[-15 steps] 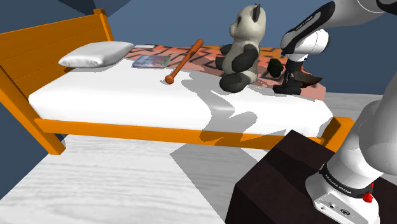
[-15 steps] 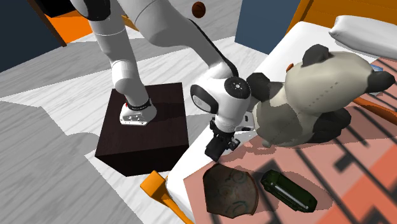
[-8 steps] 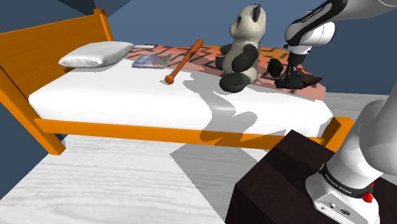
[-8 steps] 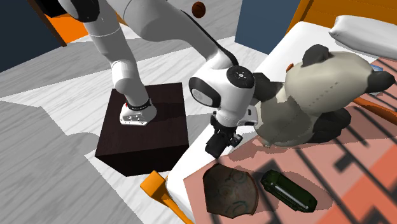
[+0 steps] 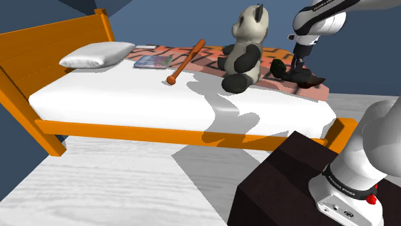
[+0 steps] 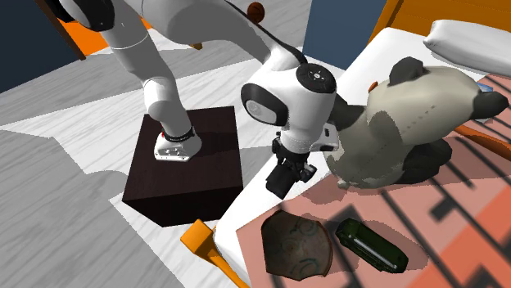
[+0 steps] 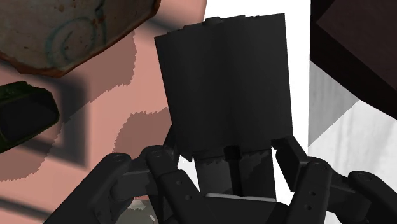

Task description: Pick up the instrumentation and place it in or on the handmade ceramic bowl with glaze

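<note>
My gripper (image 7: 235, 153) is shut on a black box-shaped instrument (image 7: 222, 83), which stands out beyond the fingertips. In the second exterior view the gripper (image 6: 285, 182) hangs above the bed's corner, just short of the brown glazed bowl (image 6: 296, 245). That bowl (image 7: 70, 32) has swirl marks and rests on a pink patterned blanket (image 6: 458, 221). In the shoulder view the gripper (image 5: 299, 66) is lifted off the bed, right beside the bowl (image 5: 313, 81).
A dark green oblong object (image 6: 373, 245) lies next to the bowl. A stuffed panda (image 5: 243, 48) sits close to the arm. Farther along the bed lie a bat (image 5: 186, 61), a book (image 5: 153, 61) and a pillow (image 5: 96, 54). The dark stand (image 6: 184, 176) is by the bed's corner.
The gripper has risen from the bed surface, carrying the black instrument, and drifted up and to the shoulder view's right. Bowl, green object and panda stayed put.
</note>
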Controlling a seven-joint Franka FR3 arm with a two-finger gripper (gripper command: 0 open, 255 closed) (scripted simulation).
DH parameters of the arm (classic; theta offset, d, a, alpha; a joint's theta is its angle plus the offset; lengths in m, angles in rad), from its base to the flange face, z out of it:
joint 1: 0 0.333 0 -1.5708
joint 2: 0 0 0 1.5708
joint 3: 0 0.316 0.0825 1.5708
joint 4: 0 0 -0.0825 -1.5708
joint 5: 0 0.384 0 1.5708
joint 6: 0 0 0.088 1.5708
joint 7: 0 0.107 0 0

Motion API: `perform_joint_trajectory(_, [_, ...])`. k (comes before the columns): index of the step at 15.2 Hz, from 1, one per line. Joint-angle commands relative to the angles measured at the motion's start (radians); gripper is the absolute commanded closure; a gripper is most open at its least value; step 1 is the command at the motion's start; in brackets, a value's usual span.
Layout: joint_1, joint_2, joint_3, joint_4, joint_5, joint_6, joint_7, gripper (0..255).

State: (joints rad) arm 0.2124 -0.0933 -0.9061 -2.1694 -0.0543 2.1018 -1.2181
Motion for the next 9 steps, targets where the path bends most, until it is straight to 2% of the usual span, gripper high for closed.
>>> perform_joint_trajectory(1, [-0.002,-0.018,0.004,0.013,-0.015,-0.024,0.01,255])
perform_joint_trajectory(9, [-0.004,-0.067,0.026,0.085,-0.051,-0.13,0.04,255])
